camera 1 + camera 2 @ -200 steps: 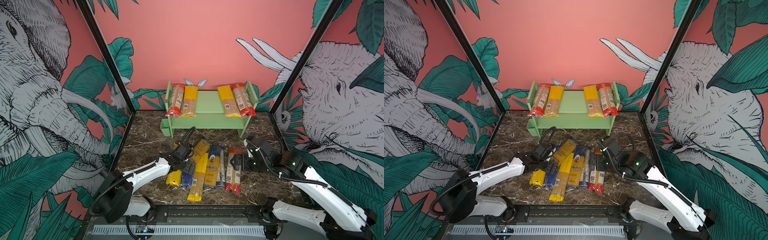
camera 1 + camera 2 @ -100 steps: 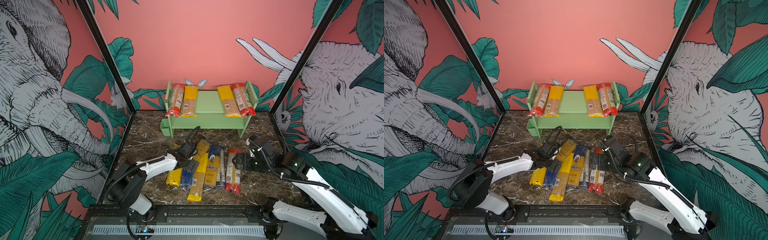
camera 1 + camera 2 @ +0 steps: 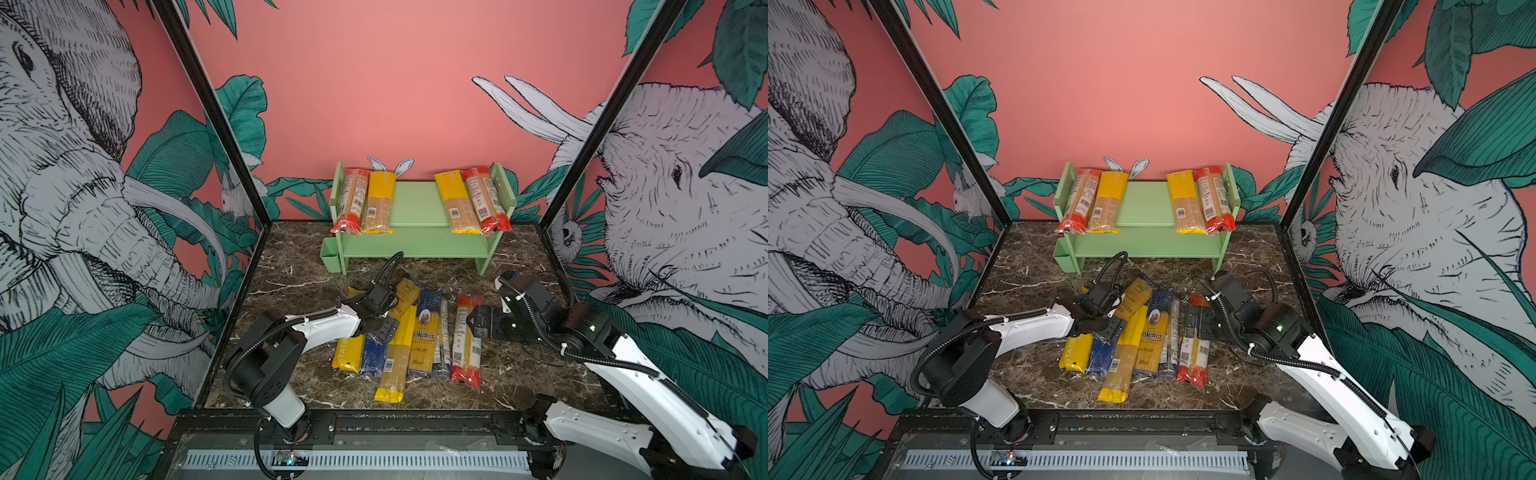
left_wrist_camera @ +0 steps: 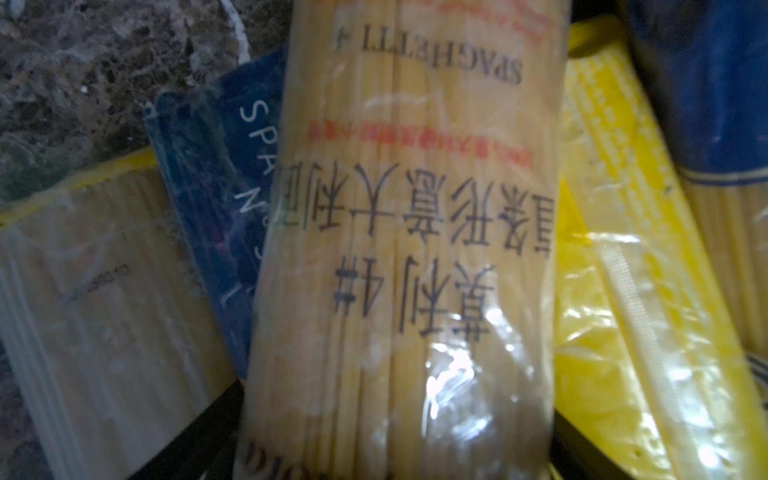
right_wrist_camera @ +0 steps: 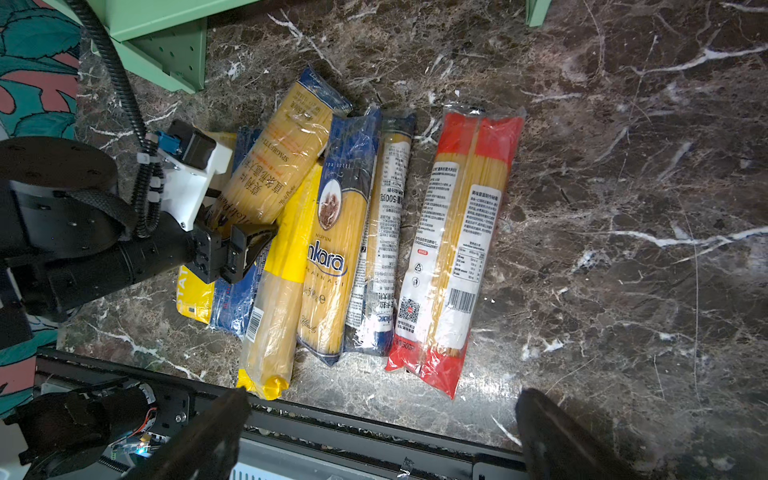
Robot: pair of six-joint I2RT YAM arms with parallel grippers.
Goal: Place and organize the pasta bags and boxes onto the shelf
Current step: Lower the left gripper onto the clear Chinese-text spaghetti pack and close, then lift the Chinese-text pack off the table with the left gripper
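Observation:
The pale green shelf [image 3: 415, 199] [image 3: 1144, 199] stands at the back, with two pasta packets at each end of its top board. Several more packets lie in a pile on the marble floor in front. My left gripper [image 3: 380, 320] [image 3: 1106, 322] [image 4: 397, 457] [image 5: 235, 243] is low over the pile's left side. It is shut on the near end of a clear spaghetti packet with black print [image 3: 405, 293] [image 4: 407, 249] [image 5: 274, 153], and both jaws touch its sides. My right gripper [image 3: 478, 322] [image 5: 380, 436] hangs open beside the red-ended packet [image 3: 465, 345] [image 3: 1194, 353] [image 5: 457, 249], holding nothing.
A small green cup [image 3: 331, 255] hangs on the shelf's left leg. The black frame rail [image 3: 415, 419] runs along the floor's front edge. Printed wall panels close the left, right and back sides. Bare marble [image 5: 623, 208] lies right of the pile.
My left arm has reached further right over the pile, and its jaws have narrowed onto the clear packet. The right gripper has barely shifted and stays open.

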